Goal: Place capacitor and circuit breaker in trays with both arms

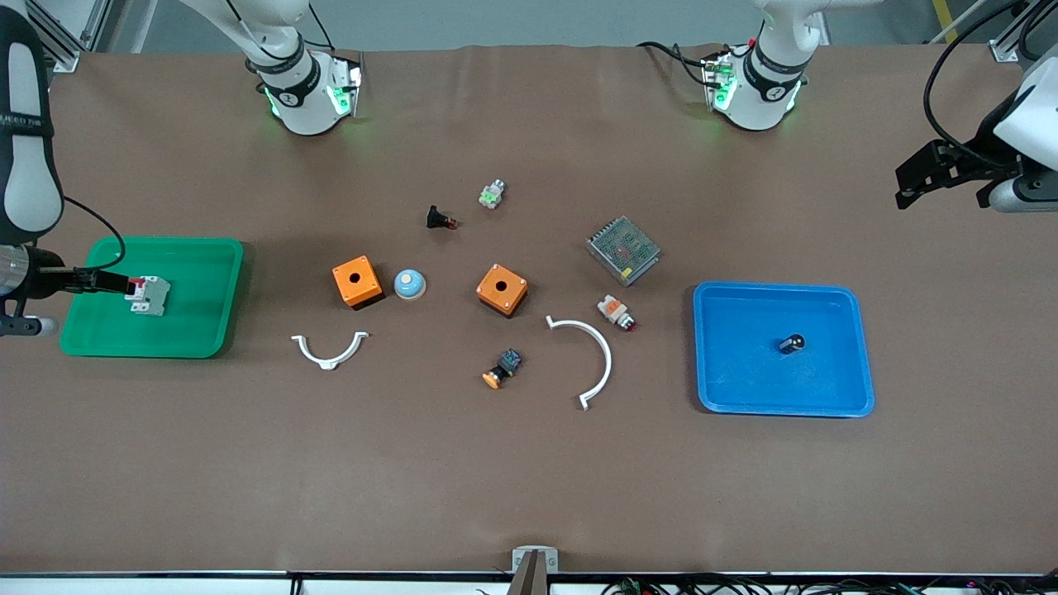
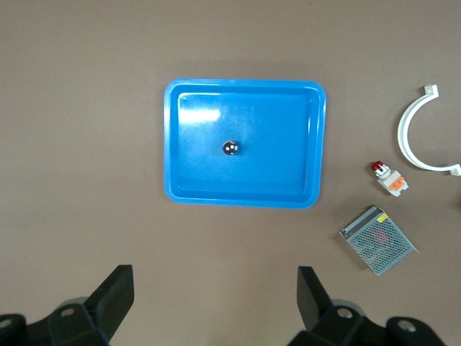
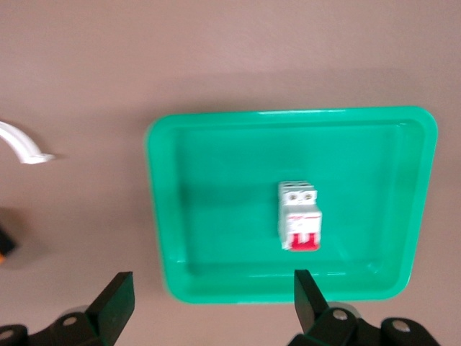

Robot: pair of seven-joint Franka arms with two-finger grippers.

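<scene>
The right gripper (image 1: 103,281) hangs above the green tray (image 1: 207,297), jaws apart and holding nothing. The circuit breaker (image 1: 149,295) lies inside that tray. On the worktop (image 1: 529,479) between the trays sits an orange box (image 1: 502,289). The capacitor (image 1: 791,344) rests in the blue tray (image 1: 826,405). The left gripper (image 1: 930,175) hangs above the worktop at its arm's end, jaws apart, empty.
</scene>
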